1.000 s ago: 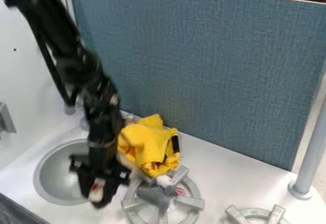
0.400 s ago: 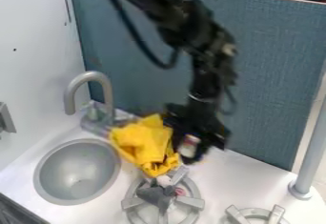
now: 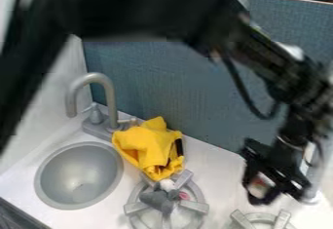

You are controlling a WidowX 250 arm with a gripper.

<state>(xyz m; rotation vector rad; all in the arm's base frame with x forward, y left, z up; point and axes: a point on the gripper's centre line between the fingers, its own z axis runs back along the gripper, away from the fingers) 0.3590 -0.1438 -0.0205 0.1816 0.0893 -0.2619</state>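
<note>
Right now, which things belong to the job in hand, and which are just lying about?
In hand:
- gripper, at the right
- small white-and-red object, held in it
- right burner, nearest the gripper

Lying about:
- yellow cloth, beyond the left burner
- grey object, on that burner

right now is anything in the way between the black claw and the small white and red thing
Nothing visible: the black claw holds the small white and red thing, near the lower-right grey metal burner.

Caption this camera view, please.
Gripper holding a white-and-red object near the right burner, yellow cloth beside the sink.
</note>
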